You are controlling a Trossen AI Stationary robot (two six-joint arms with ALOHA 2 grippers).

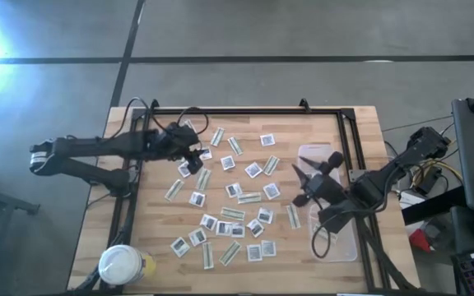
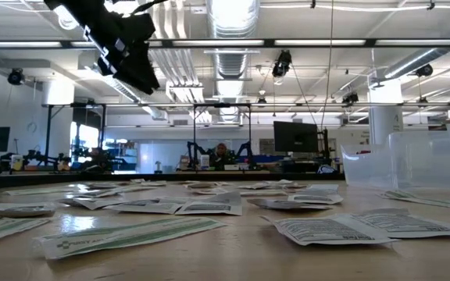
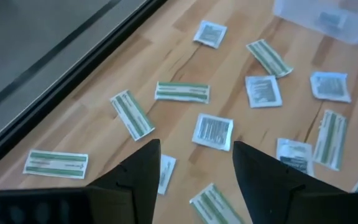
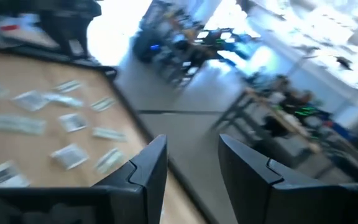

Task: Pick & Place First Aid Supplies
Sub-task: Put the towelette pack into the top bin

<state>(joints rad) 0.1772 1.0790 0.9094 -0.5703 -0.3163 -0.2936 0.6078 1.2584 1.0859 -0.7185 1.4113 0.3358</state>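
Note:
The first aid supplies lie scattered flat over the middle of the wooden table: square white packets (image 1: pixel 253 170) (image 3: pixel 213 131) and narrow green-and-white strips (image 1: pixel 249 197) (image 3: pixel 182 92). My left gripper (image 1: pixel 194 160) (image 3: pixel 196 168) hangs above the packets at the table's far left, slanting down, open with nothing between its fingers. My right gripper (image 1: pixel 315 168) (image 4: pixel 192 162) is raised over the far end of the clear tub (image 1: pixel 340 242), pointing nearly level; it is open and holds nothing. In the low view the left arm (image 2: pixel 123 47) shows high at the upper left.
A clear plastic tub (image 2: pixel 420 164) (image 3: pixel 328 15) stands along the table's right side. A white-lidded round jar (image 1: pixel 123 265) sits at the near left corner. A black frame rail (image 1: pixel 245 109) runs along the table's far edge and down both sides.

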